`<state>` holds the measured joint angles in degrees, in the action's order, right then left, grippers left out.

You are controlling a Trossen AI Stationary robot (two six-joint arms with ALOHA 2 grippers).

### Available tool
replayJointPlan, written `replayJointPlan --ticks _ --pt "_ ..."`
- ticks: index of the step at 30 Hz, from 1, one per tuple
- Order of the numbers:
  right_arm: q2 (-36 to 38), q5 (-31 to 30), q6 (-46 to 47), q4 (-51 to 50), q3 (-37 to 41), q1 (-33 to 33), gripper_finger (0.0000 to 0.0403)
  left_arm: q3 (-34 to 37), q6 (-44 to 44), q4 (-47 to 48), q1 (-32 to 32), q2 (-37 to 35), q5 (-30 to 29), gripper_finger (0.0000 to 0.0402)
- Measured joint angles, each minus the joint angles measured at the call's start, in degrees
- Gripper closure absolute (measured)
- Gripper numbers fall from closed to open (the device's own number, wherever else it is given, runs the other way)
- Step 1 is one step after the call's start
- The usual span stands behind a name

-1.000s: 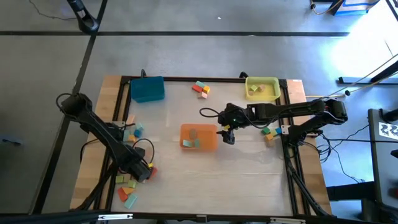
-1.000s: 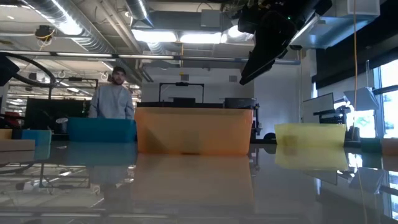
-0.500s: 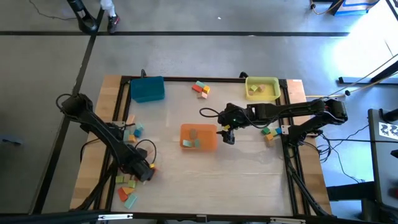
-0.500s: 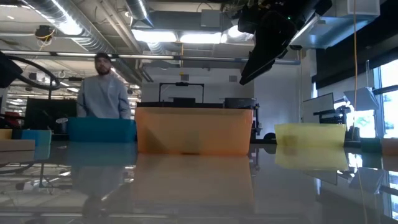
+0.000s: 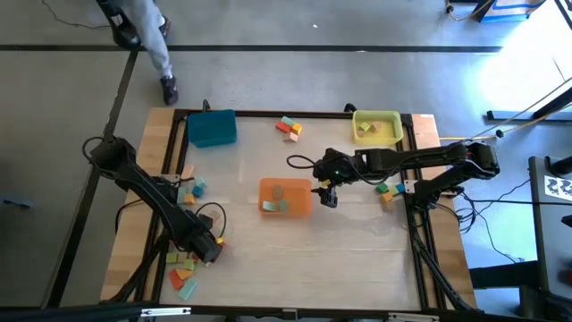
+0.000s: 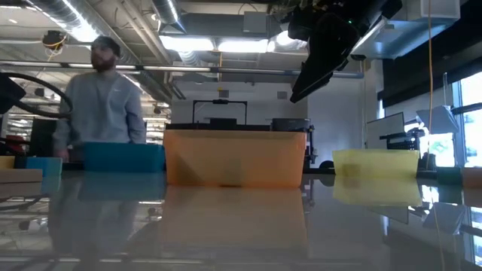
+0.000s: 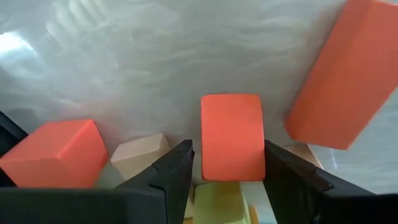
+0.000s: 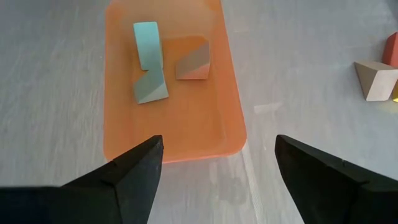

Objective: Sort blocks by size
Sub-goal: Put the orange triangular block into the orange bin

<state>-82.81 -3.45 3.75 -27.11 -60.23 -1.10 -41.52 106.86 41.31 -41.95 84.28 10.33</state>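
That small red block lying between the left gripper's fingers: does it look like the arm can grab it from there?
Probably yes. In the left wrist view the small red block lies flat between the left gripper's open fingers, with a small gap on the left side only. A tan block and a yellow block crowd close, though neither sits between finger and block.

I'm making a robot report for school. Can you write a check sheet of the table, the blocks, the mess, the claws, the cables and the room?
Surface: pale table with wooden side strips.
Job's things: blocks in loose groups: front left, mid left, back middle, right side. Three lie in the orange tray; some in the yellow tray. Blue tray contents unseen.
Clutter: nothing seen.
Claws: left claw straddles a red block, fingers not both touching. Right claw open above the orange tray's edge, holding nothing.
Cables: black cable looping off the right arm.
Surroundings: person walking behind the table.
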Motion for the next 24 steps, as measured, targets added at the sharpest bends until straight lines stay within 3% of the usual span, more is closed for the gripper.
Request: replayJointPlan --ticks 9,16,24 --pt "0.00 0.01 0.00 -0.09 0.00 0.00 0.0095 -0.04 -7.89 0.53 1.42 0.21 0.13 0.0285" --pt "0.00 0.01 0.00 -0.43 0.00 0.00 0.0095 -0.86 -17.77 3.70 3.90 -1.18 0.00 0.0286" --pt "0.00 0.01 0.86 1.95 0.00 0.00 0.0095 -3.41 -31.13 7.93 7.69 -9.28 0.06 0.0286"
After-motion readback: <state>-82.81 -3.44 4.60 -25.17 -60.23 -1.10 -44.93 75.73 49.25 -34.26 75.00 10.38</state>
